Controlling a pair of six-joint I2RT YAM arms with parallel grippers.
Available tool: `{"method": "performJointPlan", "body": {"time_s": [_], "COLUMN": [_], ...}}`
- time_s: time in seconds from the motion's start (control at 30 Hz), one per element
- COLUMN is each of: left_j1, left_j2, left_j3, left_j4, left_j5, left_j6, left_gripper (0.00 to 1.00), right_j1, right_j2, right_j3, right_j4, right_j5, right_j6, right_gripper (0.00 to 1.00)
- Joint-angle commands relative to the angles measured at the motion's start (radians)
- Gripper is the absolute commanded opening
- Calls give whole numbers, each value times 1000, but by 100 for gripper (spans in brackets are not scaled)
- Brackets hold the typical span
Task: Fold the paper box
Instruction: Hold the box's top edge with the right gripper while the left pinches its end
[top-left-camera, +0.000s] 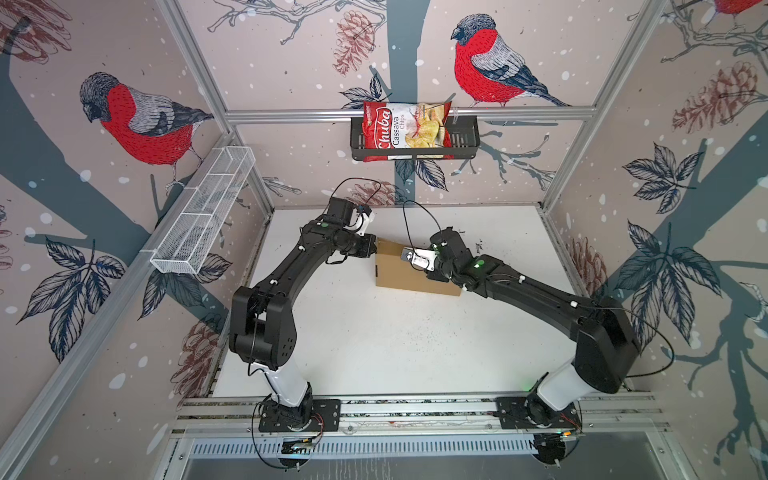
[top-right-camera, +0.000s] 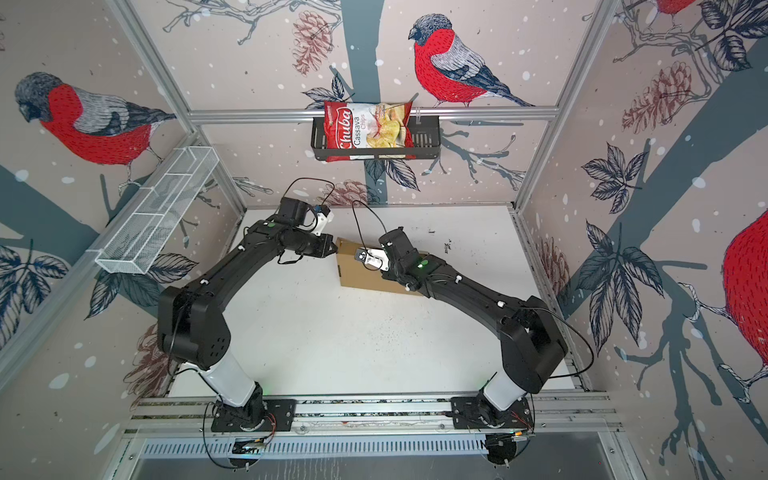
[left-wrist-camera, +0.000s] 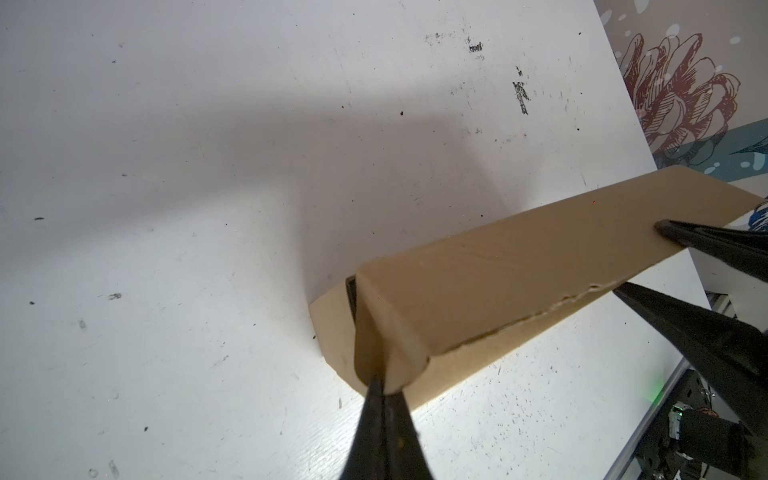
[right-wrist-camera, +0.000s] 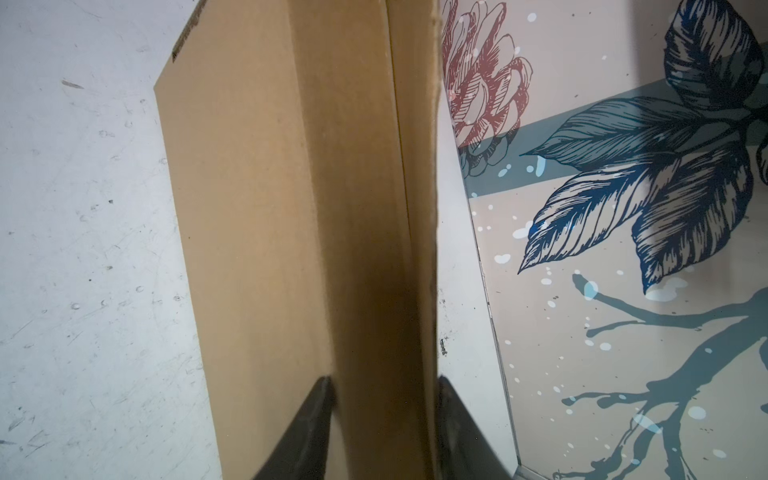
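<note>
Plain brown corrugated-cardboard paper box (top-left-camera: 401, 276) on the white tabletop (top-left-camera: 395, 340), toward the back, between the two arms; left gripper (left-wrist-camera: 380, 378) fingers pinched together on its corner flap; right gripper (right-wrist-camera: 386, 395) fingers clamped across the box about midway along.

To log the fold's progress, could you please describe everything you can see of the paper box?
The paper box is plain brown cardboard, partly folded: a broad panel stands upright on the white table towards the back, and one long wall stands raised, doubled over with a ragged edge. The left gripper is shut on that wall's end corner; the right gripper clamps the wall further along.
</note>
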Motion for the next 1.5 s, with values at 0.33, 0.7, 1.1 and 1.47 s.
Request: {"method": "performJointPlan", "body": {"time_s": [0.33, 0.7, 1.1, 1.47], "left_j1": [25, 21, 21, 16], "left_j2": [-56, -5, 38, 45], "left_j3": [77, 72, 103, 88], "left_j4": [-34, -56, -46, -56], "left_j5": [138, 63, 17, 29], "left_j6": [-43, -12, -20, -13], "left_gripper": [25, 23, 10, 0], "right_j1": [4, 10, 10, 10], "right_j2": [14, 22, 30, 34], "right_j3": [-5, -1, -2, -4], "right_j4": [-63, -63, -64, -69], "right_j5": [10, 7, 7, 16], "right_j6": [9, 10, 10, 12], "right_gripper": [35, 35, 34, 33]}}
